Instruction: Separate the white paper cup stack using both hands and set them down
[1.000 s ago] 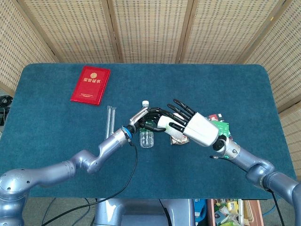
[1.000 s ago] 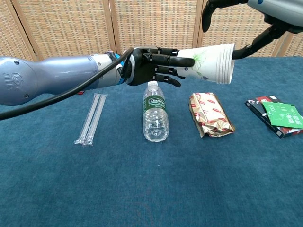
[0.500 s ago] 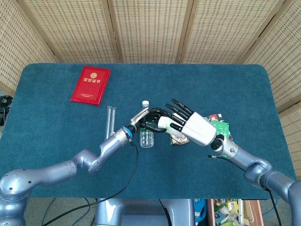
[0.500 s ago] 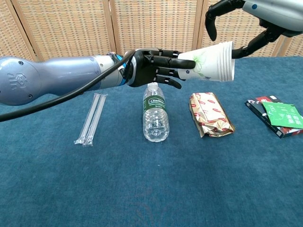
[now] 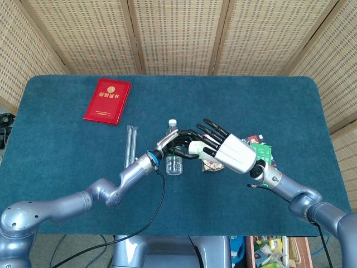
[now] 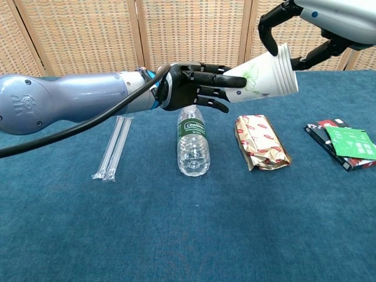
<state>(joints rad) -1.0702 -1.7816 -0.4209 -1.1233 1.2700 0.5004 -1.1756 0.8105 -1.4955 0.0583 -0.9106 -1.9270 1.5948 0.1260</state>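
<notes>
Nearest the chest camera, a clear water bottle (image 6: 192, 146) lies on the blue table (image 6: 176, 235), with a pair of wrapped straws (image 6: 113, 147) to its left and a gold foil packet (image 6: 261, 142) to its right. Above them, held off the table, the left hand (image 6: 191, 87) grips the narrow end of the white paper cup stack (image 6: 261, 77), which lies on its side and tilts upward toward its rims. The right hand (image 6: 294, 26) reaches down to those rims; its dark fingers (image 6: 267, 29) curl over the top edge, though whether they actually grasp it is hard to tell. Farther right sit some small boxes (image 6: 343, 144), and a red booklet (image 5: 107, 100) lies toward the table's far left corner.
</notes>
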